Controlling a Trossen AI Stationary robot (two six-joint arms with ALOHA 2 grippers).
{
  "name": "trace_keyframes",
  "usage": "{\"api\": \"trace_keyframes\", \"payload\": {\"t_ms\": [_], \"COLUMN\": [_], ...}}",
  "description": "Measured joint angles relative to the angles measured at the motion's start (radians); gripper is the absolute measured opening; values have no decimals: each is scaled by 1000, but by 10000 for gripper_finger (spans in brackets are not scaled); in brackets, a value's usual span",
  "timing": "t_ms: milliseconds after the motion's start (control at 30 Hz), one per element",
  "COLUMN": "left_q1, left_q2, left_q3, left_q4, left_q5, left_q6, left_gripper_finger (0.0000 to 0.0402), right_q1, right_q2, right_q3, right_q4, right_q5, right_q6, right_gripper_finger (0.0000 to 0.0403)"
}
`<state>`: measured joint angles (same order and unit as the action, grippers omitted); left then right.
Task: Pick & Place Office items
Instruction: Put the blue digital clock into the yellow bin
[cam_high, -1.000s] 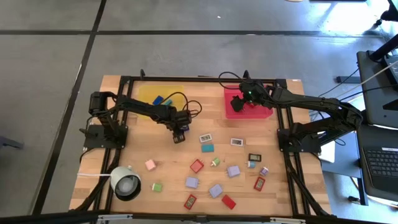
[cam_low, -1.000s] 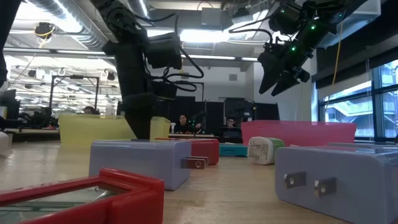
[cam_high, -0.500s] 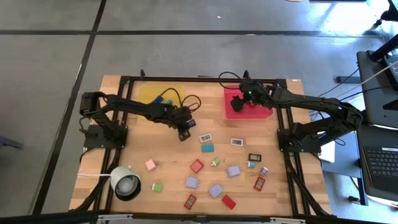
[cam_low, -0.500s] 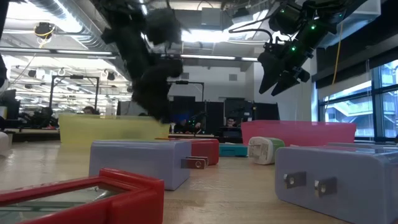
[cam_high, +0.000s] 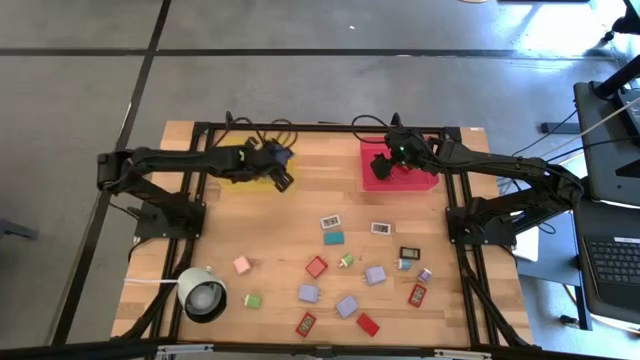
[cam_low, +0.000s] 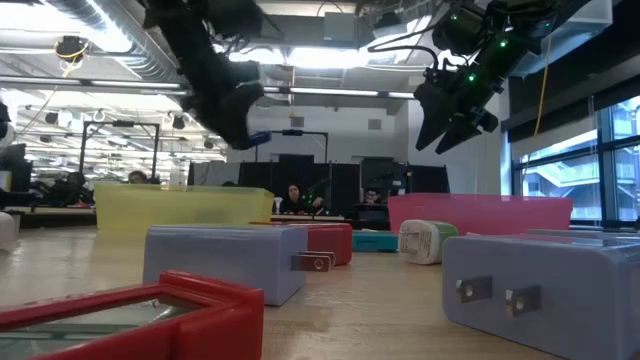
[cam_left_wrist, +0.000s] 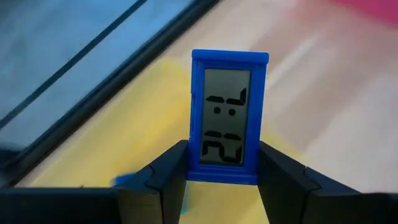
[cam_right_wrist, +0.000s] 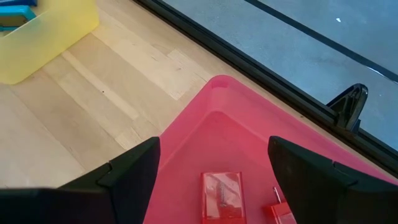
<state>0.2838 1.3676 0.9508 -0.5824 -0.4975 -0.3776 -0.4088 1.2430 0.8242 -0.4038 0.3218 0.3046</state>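
The left end effector (cam_high: 277, 168) is clamped on a blue clock (cam_left_wrist: 228, 116) above the yellow tray (cam_high: 238, 150), at ten o'clock on the counter (cam_high: 300, 232). I'd release it low and well inside the rim. The right end effector (cam_high: 383, 163), fingers apart, hangs over the red tray (cam_right_wrist: 261, 124).

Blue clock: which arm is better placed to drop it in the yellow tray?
Left. The left gripper already holds the blue clock between its fingers, above the yellow tray. The right gripper hangs open and empty over the red tray.
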Motion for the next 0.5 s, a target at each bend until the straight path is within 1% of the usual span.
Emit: {"api": "trace_keyframes", "payload": {"t_ms": [100, 233, 400, 500], "left_q1": [56, 126, 191, 215], "left_q2": [2, 37, 103, 146], "left_q3": [0, 0, 0, 0], "left_q4": [-83, -154, -201, -215], "left_q5": [-13, -14, 5, 46], "left_q6": [-18, -20, -21, -20], "left_gripper_finger": [163, 163, 164, 164], "right_q1": [0, 0, 0, 0], "right_q2": [0, 0, 0, 0], "right_q3": [0, 0, 0, 0], "right_q4": [0, 0, 0, 0], "right_q5": [0, 0, 0, 0], "right_q6": [0, 0, 0, 0], "right_gripper_finger": [301, 301, 301, 301]}}
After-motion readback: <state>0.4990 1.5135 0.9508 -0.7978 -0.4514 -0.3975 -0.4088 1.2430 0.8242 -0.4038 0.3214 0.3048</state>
